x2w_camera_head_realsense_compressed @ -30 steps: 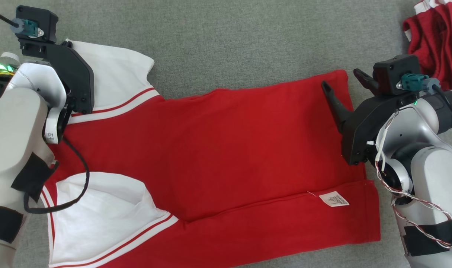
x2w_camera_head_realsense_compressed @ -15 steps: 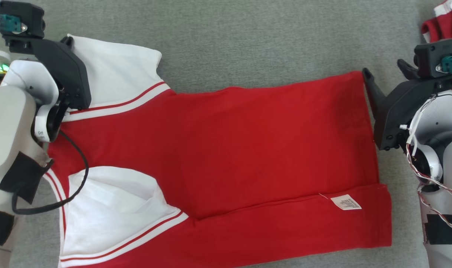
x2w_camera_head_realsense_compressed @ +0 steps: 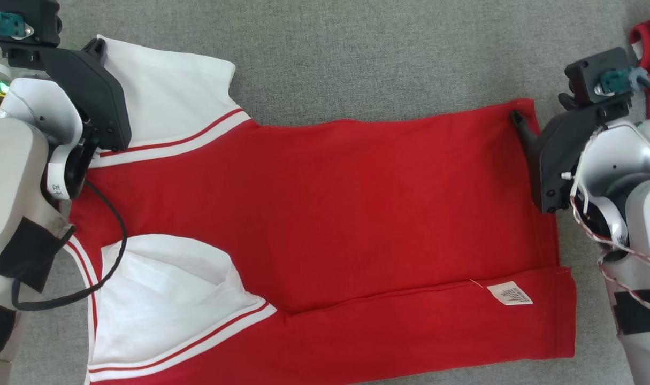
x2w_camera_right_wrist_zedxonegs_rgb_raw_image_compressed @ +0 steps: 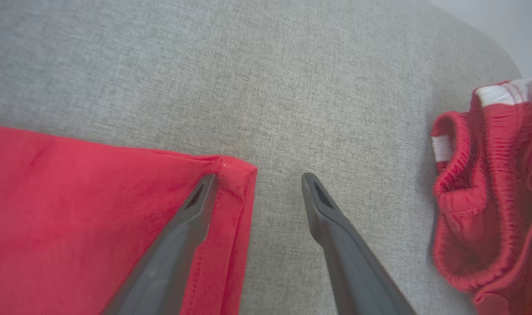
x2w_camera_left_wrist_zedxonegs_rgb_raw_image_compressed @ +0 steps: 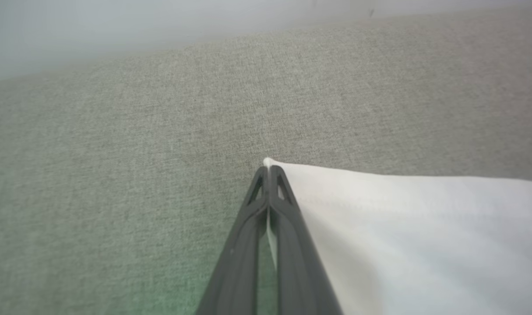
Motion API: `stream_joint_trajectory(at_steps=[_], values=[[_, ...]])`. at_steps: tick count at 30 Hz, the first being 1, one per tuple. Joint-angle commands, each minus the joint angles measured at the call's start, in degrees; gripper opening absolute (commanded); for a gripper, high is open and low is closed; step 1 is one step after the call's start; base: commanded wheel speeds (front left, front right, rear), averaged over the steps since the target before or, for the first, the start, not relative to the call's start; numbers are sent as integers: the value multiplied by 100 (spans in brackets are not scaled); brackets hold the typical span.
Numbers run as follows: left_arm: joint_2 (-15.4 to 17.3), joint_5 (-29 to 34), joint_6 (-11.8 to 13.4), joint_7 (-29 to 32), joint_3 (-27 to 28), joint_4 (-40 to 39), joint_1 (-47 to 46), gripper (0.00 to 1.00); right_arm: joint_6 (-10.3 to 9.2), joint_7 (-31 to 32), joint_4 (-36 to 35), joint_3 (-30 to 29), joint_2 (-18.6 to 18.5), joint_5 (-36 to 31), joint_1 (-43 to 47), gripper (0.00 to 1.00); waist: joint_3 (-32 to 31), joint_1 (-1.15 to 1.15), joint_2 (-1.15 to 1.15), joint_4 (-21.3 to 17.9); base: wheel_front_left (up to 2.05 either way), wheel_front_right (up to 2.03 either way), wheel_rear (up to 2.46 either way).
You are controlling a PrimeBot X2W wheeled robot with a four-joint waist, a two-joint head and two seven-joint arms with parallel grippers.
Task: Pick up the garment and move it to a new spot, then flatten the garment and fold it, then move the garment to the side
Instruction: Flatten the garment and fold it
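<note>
While the left claw (x2w_camera_left_wrist_zedxonegs_rgb_raw_image_compressed: 269,169) is clamped shut on the white sleeve tip (x2w_camera_left_wrist_zedxonegs_rgb_raw_image_compressed: 303,183) of the garment (x2w_camera_head_realsense_compressed: 357,203), spread flat between the claws, the right claw (x2w_camera_right_wrist_zedxonegs_rgb_raw_image_compressed: 258,180) is held wide open, empty, straddling its red hem corner (x2w_camera_right_wrist_zedxonegs_rgb_raw_image_compressed: 237,175). Risks: sleeve tip pulled free under tension; only the top hem layer caught. Care label (x2w_camera_head_realsense_compressed: 510,293), on the hem near the right claw: print cannot be read.

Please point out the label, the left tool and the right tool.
label (x2w_camera_head_realsense_compressed: 510,293): head view, its middle.
left tool (x2w_camera_left_wrist_zedxonegs_rgb_raw_image_compressed: 269,171): left wrist view, between tips shut on the sleeve (x2w_camera_left_wrist_zedxonegs_rgb_raw_image_compressed: 401,227).
right tool (x2w_camera_right_wrist_zedxonegs_rgb_raw_image_compressed: 259,176): right wrist view, between its open tips.
</note>
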Motion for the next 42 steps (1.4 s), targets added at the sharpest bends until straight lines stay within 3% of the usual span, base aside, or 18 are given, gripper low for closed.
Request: stream_joint_trajectory(at_steps=[1,2,4,6,7,10,15,29,42], values=[[10,-56,27,-29,-17,-14,26,0,0,125,113,82,-75,73,-90,84,17,0,0,5,0,0,0],[10,-62,25,-25,-24,-24,34,0,0,203,183,139,-110,118,-114,77,20,0,0,8,0,0,0],[26,-83,14,-10,-27,-39,42,0,0,327,287,235,-160,227,-166,78,27,0,0,12,0,0,0],[39,-96,-2,3,-33,-42,29,0,0,416,374,315,-201,335,-170,53,34,0,0,20,0,0,0],[39,-96,-2,3,-33,-42,29,0,0,416,374,315,-201,335,-170,53,34,0,0,20,0,0,0],[28,-72,-18,-39,-40,-44,7,0,0,462,458,360,-261,413,-177,0,35,0,0,37,0,0,0],[10,51,-77,-489,-44,-159,32,0,0,78,431,291,-294,384,-183,0,-18,0,0,62,0,0,0],[-243,74,294,-2354,141,-622,1140,0,0,-1051,441,-29,-71,238,329,0,-587,0,0,303,0,0,0],[-233,-309,666,-3174,268,-2345,3289,0,0,-1423,-35,-151,-203,190,1387,0,-1373,0,0,536,0,0,0]])
